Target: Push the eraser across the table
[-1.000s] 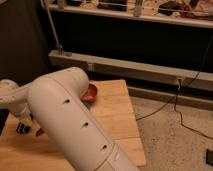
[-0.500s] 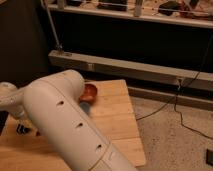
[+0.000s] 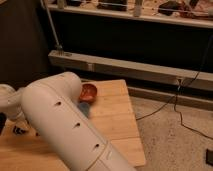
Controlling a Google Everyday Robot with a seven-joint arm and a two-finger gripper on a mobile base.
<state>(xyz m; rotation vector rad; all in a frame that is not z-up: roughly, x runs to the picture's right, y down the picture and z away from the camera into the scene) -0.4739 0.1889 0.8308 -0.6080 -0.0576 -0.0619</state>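
White robot arm (image 3: 65, 125) shown filling lower left, laid across butcher-block table (image 3: 117, 117). Red-orange bowl (image 3: 90, 92) seen near far table edge, just beside arm; blue piece (image 3: 85, 109) partly hidden under arm. Gripper (image 3: 11, 126) located at left frame edge, low over tabletop; open or closed cannot be told. Eraser not made out, tabletop there covered by arm

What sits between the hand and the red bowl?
In the camera view, the robot's own white arm crosses that stretch, right up to the red bowl. The hand is low at the picture's left edge, over the table.
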